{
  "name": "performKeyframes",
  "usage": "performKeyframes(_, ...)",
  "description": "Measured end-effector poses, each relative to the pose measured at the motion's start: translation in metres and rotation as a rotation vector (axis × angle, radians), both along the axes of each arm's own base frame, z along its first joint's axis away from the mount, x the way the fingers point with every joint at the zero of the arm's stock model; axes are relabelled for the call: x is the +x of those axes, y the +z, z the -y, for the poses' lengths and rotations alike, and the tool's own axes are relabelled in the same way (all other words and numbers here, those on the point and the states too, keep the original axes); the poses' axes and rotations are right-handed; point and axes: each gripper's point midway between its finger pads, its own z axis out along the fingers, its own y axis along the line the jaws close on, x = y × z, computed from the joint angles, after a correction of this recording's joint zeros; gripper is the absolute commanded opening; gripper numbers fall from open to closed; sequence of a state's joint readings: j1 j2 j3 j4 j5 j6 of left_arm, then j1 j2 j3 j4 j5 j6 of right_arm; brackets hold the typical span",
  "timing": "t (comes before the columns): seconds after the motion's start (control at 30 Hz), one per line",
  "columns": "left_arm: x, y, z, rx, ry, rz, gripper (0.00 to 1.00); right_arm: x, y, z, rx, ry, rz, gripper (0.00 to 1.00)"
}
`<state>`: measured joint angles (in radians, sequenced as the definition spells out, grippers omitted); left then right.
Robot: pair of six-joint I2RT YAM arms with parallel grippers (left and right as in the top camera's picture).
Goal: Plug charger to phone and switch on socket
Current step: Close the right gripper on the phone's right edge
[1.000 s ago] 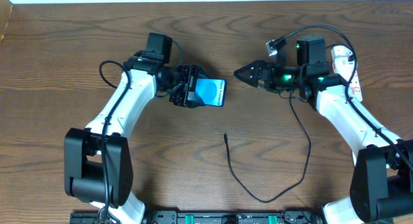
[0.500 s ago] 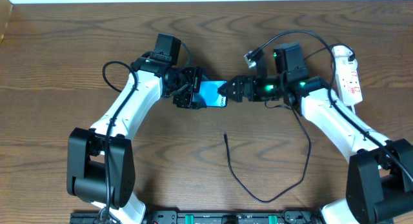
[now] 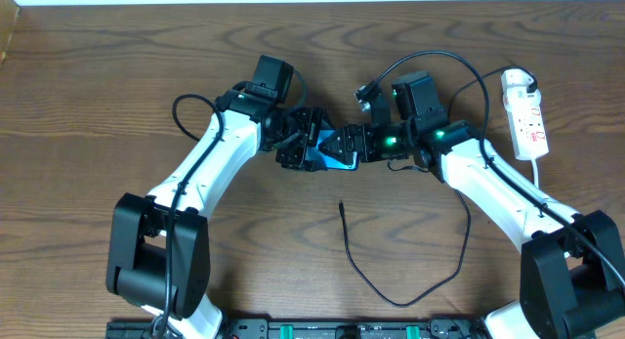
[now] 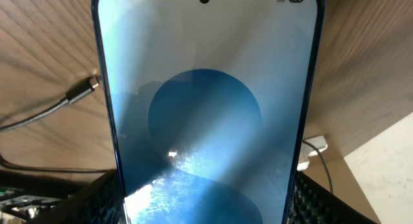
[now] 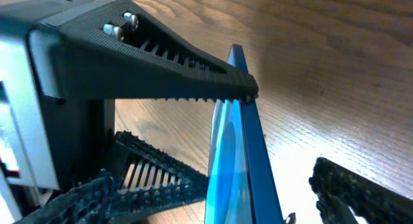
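The left claw (image 3: 311, 147) is clenched on the phone (image 4: 206, 108), holding it edge-up over the wooden worktop (image 3: 98, 85) with its light-blue screen lit. The right claw (image 5: 226, 197) meets it from the 3 o'clock side, released, its fingers spread with the phone's free end between them and a gap on either side. At 6 o'clock of the pair, the charger (image 3: 342, 214) lies loose on the worktop. Its black connector tip points toward 12 o'clock, well apart from the phone, and the cable loops round toward 4 o'clock beneath the right arm. The white socket (image 3: 524, 114) lies at the worktop's 2 o'clock, well apart from both claws.
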<state>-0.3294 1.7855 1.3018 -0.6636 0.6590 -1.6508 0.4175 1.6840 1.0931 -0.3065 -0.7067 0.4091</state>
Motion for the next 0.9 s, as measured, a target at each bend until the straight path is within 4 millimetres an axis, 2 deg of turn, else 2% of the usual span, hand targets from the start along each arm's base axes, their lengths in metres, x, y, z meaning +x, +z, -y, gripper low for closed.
performKeyframes(0.07,0.001,0.0024,0.0032,-0.018,-0.006,0.007,0.07,0.0006,-0.0003,0.0004,-0.003,-0.002,0.002,0.8)
performKeyframes(0.37,-0.0006,0.0055,0.0071,-0.045,-0.015,0.001,0.07,0.0019,-0.0024,0.0009,-0.019,-0.014,0.006,0.57)
performKeyframes(0.77,-0.0007,0.0056,0.0073,-0.046,-0.016,0.001,0.08,0.0011,-0.0045,-0.0013,-0.033,-0.032,-0.005,0.4)
performKeyframes(0.9,-0.0007,0.0056,0.0073,-0.046,-0.016,0.001,0.07,0.0014,-0.0052,-0.0014,-0.039,-0.036,-0.003,0.38)
